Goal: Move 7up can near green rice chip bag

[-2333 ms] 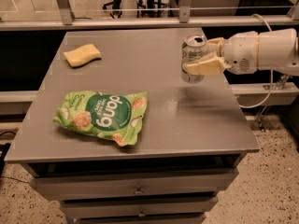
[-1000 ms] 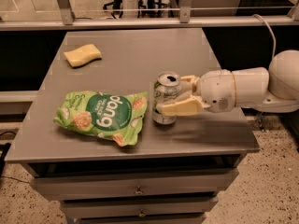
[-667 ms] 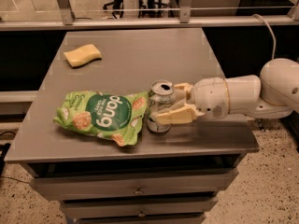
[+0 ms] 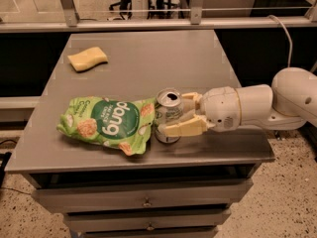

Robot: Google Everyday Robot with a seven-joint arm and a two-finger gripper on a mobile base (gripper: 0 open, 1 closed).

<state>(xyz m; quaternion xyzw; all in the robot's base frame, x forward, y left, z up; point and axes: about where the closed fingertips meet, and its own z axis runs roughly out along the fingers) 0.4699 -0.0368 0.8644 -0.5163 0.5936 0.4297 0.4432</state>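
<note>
Just beside the green rice chip bag [image 4: 105, 124], the 7up can [image 4: 167, 108] stood upright near the front of the grey table [image 4: 148, 63], between the two opening fingers of the gripper [image 4: 173, 114], which reached in from the right on its white arm [image 4: 257, 103]. The can's left side appeared to touch the bag's crinkled right edge, and its base seemed to sit at or just above the tabletop. A yellow sponge [image 4: 87, 58] lay well apart at the back left. The step in hand looked to be the release. Done well, it would call for the base resting flat on bare metal, not on the bag's edge. The fingers should part evenly and draw straight back to the right, so the light can neither tipped nor slid toward the table's front edge.
</note>
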